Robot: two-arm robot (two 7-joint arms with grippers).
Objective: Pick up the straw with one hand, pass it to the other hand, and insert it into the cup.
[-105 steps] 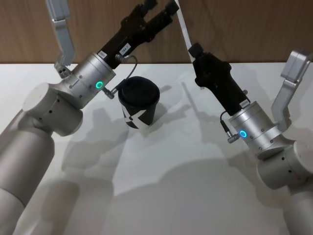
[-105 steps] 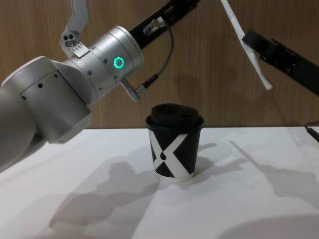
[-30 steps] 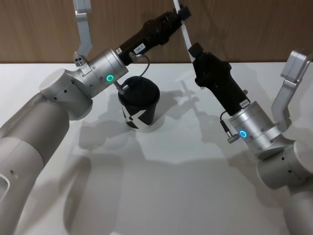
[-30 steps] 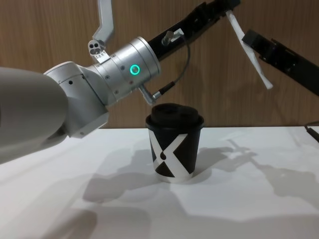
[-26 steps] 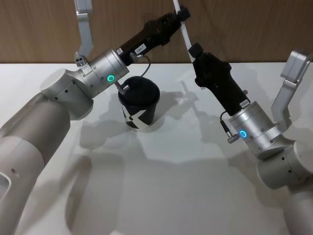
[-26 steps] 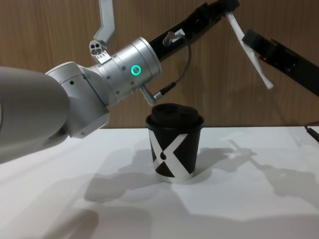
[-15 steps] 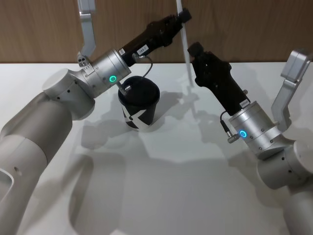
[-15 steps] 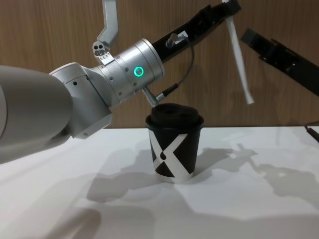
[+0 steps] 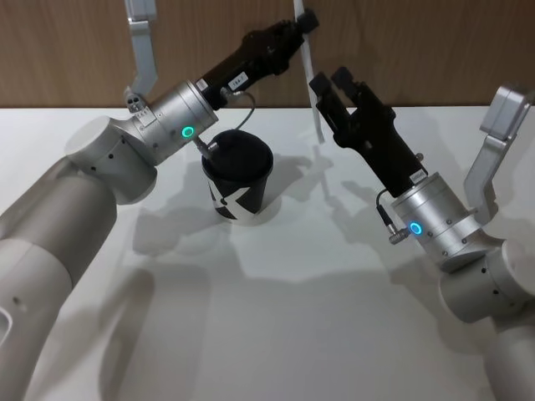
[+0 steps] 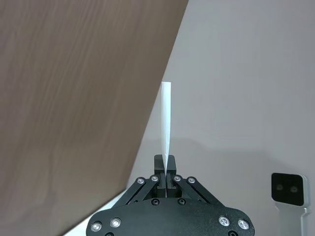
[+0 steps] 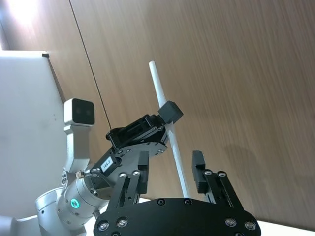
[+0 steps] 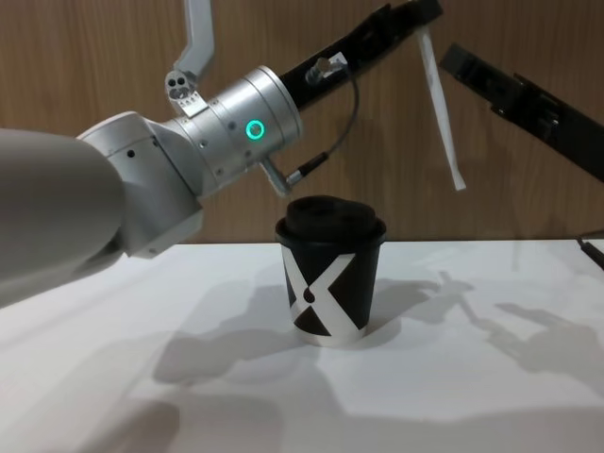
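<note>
Chest view: white X [image 12: 319,291] on cup [image 12: 330,247]

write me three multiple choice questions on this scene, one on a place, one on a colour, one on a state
1. Where is the straw?
A) lying on the table
B) in the air, to the right of the cup
C) inside the cup

2. What colour is the mark on the cup?
A) white
B) red
C) yellow

3. How do the jaws of the right gripper stand?
A) shut on the straw
B) shut on the cup
C) open

Answers:
1 B: it hangs from the shut jaws of the left gripper.
2 A: a white X on the black cup.
3 C: they stand apart.
</note>
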